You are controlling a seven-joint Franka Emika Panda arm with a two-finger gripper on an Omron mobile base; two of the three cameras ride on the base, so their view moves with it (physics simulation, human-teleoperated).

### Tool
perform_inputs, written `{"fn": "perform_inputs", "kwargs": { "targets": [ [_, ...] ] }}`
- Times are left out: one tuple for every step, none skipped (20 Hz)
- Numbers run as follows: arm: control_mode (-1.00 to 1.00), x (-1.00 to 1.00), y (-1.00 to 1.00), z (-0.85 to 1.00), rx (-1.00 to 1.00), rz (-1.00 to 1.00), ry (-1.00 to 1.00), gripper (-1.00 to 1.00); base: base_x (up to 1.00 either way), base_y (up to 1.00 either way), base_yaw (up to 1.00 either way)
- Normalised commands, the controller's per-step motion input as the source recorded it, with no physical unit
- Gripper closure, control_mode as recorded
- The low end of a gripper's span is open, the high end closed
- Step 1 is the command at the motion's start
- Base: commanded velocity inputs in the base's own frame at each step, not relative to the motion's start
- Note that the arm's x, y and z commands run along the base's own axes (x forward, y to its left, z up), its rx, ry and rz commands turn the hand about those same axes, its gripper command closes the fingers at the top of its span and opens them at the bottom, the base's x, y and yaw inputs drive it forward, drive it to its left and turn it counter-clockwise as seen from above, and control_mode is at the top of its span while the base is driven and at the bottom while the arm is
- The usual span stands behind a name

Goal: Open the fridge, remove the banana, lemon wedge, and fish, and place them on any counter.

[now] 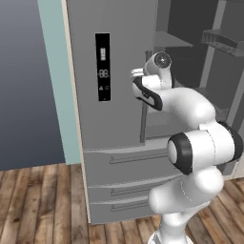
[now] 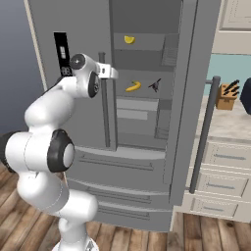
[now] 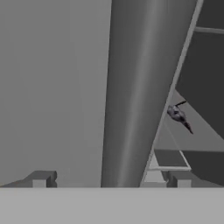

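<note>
We see the fridge [image 2: 142,122] with its right door swung open. The lemon wedge [image 2: 129,39] sits on an upper shelf, the banana [image 2: 133,87] and fish [image 2: 155,86] one shelf lower. Our gripper [image 3: 109,178] hangs wide open, seemingly straddling the left door's handle [image 3: 140,92].

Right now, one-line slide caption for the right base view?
Tall grey fridge with right door open; yellow banana, dark fish, lemon wedge shelved.

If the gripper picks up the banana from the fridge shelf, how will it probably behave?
The banana looks small and curved, so it is probably light and may rock or pivot if pinched off-centre. Its smooth skin could slip. It lies near the fish, so a push might nudge that.
</note>
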Motion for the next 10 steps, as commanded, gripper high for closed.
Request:
{"fn": "perform_inputs", "kwargs": {
  "targets": [
    [-1.0, 0.54, 0.0, -0.06, 0.0, 0.0, 0.0, -1.0, 0.0, 0.0, 0.0],
    [-1.0, 0.54, 0.0, -0.05, 0.0, 0.0, 0.0, -1.0, 0.0, 0.0, 0.0],
    [-1.0, 0.5, 0.0, -0.06, 0.0, 0.0, 0.0, -1.0, 0.0, 0.0, 0.0],
    [-1.0, 0.49, 0.0, -0.06, 0.0, 0.0, 0.0, -1.0, 0.0, 0.0, 0.0],
    [-1.0, 0.48, 0.0, -0.07, 0.0, 0.0, 0.0, -1.0, 0.0, 0.0, 0.0],
    [-1.0, 0.49, 0.0, -0.07, 0.0, 0.0, 0.0, -1.0, 0.0, 0.0, 0.0],
    [-1.0, 0.51, 0.0, -0.1, 0.0, 0.0, 0.0, -1.0, 0.0, 0.0, 0.0],
    [-1.0, 0.47, 0.0, -0.1, 0.0, 0.0, 0.0, -1.0, 0.0, 0.0, 0.0],
    [-1.0, 0.48, 0.0, -0.12, 0.0, 0.0, 0.0, -1.0, 0.0, 0.0, 0.0],
    [-1.0, 0.51, 0.0, -0.16, 0.0, 0.0, 0.0, -1.0, 0.0, 0.0, 0.0]
  ]
}}
